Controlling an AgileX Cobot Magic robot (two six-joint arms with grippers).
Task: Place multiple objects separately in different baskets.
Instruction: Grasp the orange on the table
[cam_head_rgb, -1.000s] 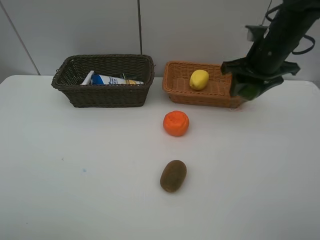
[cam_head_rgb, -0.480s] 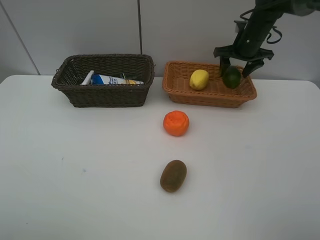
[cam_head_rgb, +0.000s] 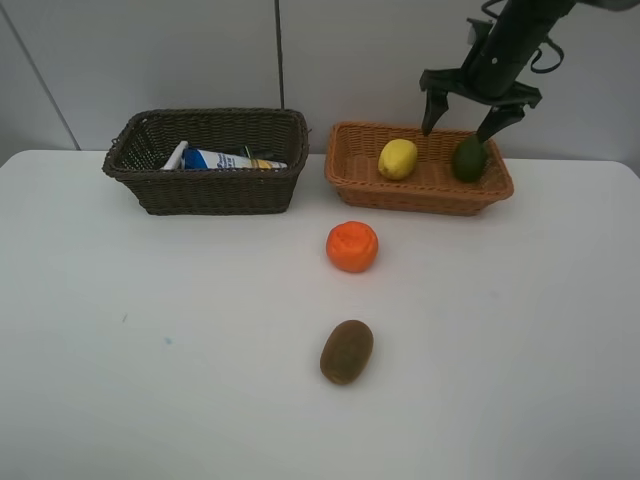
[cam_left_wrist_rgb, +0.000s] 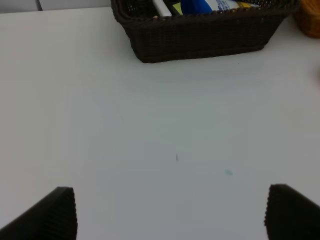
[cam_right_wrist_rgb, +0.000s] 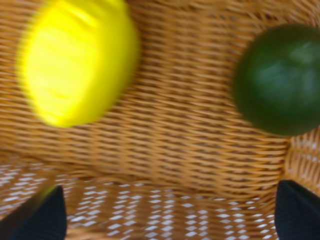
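At the upper right of the frame the right gripper (cam_head_rgb: 460, 130) hovered above the light orange-tan basket (cam_head_rgb: 420, 198). Its jaws were spread wide and it had hold of nothing. Below it, the dark green fruit (cam_head_rgb: 467, 160) lay in the right part of this basket, free of the gripper, and the lemon (cam_head_rgb: 398, 159) lay in the left part, apart from it. It seemed that this basket was meant for fruit. The dark brown basket (cam_head_rgb: 210, 190) at the upper left held the white blue-capped tube (cam_head_rgb: 225, 160) and other items that I could not tell clearly. The orange (cam_head_rgb: 352, 246) sat on the worktop (cam_head_rgb: 150, 350) just in front of the light basket, and the kiwi (cam_head_rgb: 346, 351) lay nearer the bottom of the frame; probably both were to go with the fruit. The left gripper (cam_left_wrist_rgb: 175, 215) was also wide open and empty, above bare worktop in front of the dark basket.
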